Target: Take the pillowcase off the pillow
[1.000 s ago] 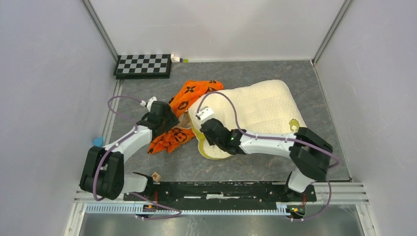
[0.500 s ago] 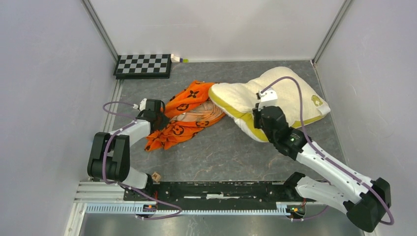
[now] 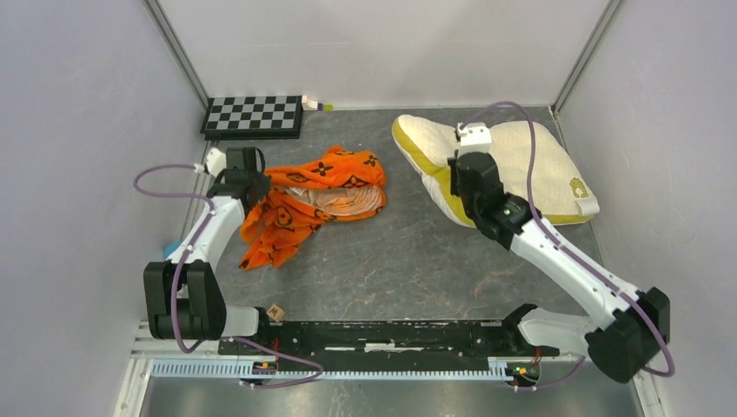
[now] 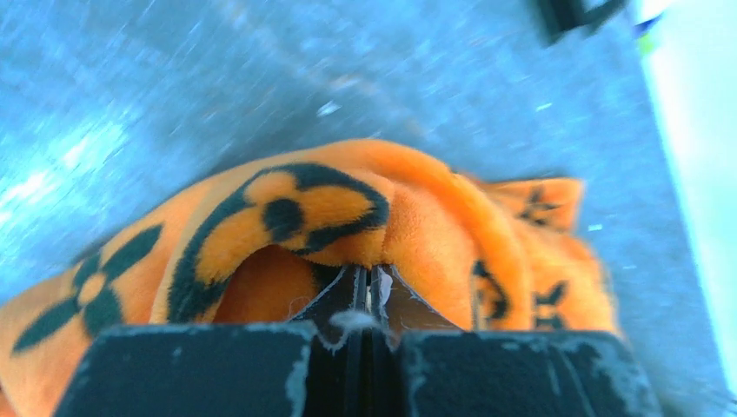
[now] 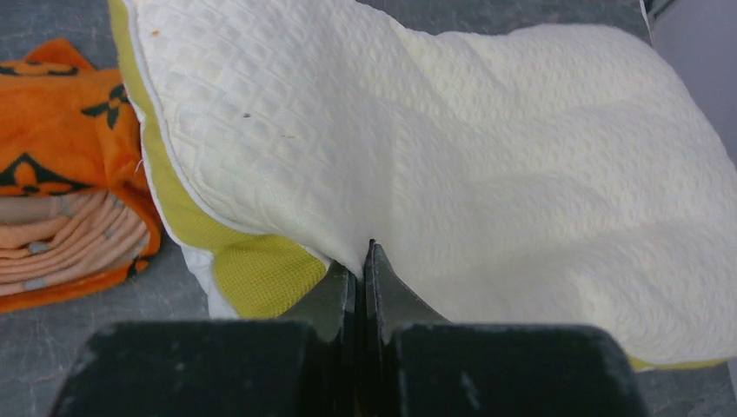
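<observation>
The orange monogrammed pillowcase (image 3: 304,198) lies crumpled on the left of the grey bench (image 3: 400,261), off the pillow, its paler inside showing. The left tool (image 4: 368,280) is pinched together on a fold at its left end. Close by, at the right, the cream pillow (image 3: 534,165) lies bare, the right tool (image 5: 363,259) clamped on its yellow-green-banded edge.

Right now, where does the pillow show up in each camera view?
Top external: pillow at upper right.
Left wrist: not in view.
Right wrist: pillow fills the centre and right.
Shared landmark: the orange pillowcase, left of the pillow from above and at the right wrist's left edge, filling the left wrist view.
</observation>
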`<act>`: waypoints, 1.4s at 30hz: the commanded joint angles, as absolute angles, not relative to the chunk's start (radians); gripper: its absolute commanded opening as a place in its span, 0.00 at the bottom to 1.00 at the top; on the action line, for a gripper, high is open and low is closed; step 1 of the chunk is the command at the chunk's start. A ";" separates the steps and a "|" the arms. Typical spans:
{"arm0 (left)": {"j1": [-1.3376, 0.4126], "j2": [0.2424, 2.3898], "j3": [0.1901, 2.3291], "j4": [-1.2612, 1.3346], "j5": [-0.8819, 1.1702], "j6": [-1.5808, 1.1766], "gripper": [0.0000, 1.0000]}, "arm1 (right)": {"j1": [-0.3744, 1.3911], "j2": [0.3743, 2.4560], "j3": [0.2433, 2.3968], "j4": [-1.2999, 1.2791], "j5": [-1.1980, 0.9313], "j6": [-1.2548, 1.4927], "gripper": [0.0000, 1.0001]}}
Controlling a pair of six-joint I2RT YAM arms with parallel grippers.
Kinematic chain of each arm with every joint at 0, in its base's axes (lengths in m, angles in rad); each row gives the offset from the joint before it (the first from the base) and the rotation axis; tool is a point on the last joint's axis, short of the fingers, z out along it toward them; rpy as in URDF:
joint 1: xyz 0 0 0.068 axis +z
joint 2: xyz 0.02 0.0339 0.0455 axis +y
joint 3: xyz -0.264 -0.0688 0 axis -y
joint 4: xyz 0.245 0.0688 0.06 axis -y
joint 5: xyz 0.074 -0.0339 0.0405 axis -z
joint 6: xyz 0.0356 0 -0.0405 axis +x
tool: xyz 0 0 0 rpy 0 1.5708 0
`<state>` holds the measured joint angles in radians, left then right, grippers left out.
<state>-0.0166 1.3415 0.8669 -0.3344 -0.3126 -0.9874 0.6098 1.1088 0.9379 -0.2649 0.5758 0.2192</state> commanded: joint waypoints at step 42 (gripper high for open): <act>-0.081 0.867 0.543 0.180 -0.146 -0.442 1.00 | 0.415 0.846 0.446 0.296 0.635 0.021 0.98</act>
